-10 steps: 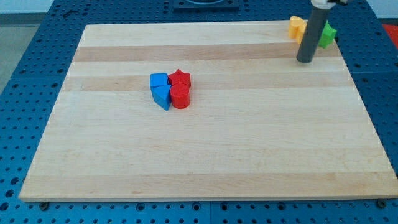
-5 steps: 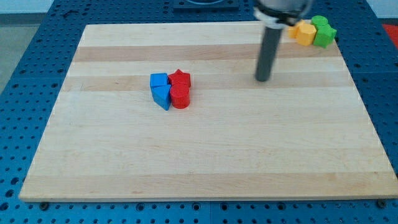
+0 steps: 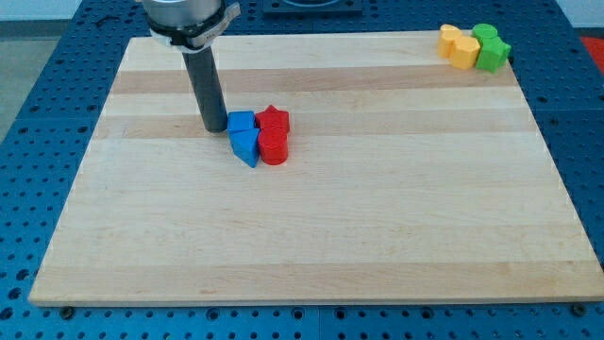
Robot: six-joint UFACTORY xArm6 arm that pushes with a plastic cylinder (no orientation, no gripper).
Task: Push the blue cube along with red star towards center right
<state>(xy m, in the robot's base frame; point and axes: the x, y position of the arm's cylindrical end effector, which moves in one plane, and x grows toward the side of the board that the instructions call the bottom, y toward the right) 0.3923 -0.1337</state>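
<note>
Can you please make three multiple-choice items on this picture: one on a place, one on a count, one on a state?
1. Where is my tip relative to the blue cube?
A. at the view's left of it
B. at the view's right of it
C. far below it

2. How many red blocks are on the board?
A. one
B. two
C. four

3. How do the blue cube and the red star stand?
A. far apart
B. stacked
C. side by side, touching

Answers:
1 A: the rod's end sits just left of the cube.
2 B: the star and another red block below it.
3 C: no gap shows between them.
</note>
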